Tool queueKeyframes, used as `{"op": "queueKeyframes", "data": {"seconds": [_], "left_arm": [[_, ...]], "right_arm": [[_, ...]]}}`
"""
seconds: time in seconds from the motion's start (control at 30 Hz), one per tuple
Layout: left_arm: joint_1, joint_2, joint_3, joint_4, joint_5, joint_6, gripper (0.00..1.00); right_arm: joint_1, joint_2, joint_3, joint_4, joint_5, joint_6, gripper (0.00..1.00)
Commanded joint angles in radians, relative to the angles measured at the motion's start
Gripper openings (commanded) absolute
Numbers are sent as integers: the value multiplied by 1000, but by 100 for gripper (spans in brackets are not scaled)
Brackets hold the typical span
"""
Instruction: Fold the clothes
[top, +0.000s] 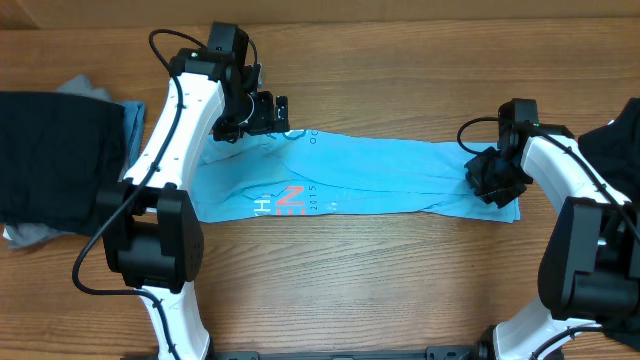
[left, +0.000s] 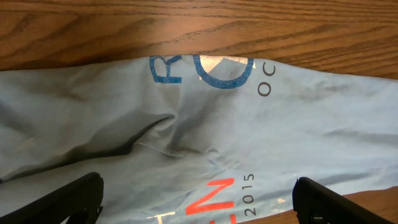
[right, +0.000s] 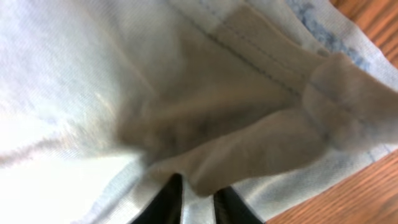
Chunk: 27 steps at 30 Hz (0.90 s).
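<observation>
On the brown wooden table (top: 400, 280), a light sky-blue cotton T-shirt (top: 380, 175) lies as a long strip between the arms, with a heap of dark clothes (top: 60, 160) at the left edge. The left wrist view shows the left gripper (left: 199, 206) spread wide above blue and red lettering. Only the right wrist view shows the right gripper (right: 198, 204) pinched narrow on a hem fold.

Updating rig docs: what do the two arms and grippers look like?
Both match: left arm and right arm have white rounded links between bulky black joint housings. Left gripper and right gripper are black. A thin black cable loops off each wrist. No markings visible.
</observation>
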Motion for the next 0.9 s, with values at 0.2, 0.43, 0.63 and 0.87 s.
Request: {"op": "queueKeyframes", "data": {"seconds": [0.2, 0.43, 0.63, 0.87], "left_arm": [[2, 10, -12, 4, -6, 12, 100], [2, 10, -12, 4, -6, 12, 100], [2, 10, -12, 4, -6, 12, 100], [2, 10, -12, 4, -6, 12, 100]], "right_arm": [[1, -23, -4, -53, 14, 2, 4], [1, -35, -4, -109, 14, -14, 4], [1, -92, -4, -124, 9, -37, 4], [0, -153, -4, -132, 6, -37, 4]]}}
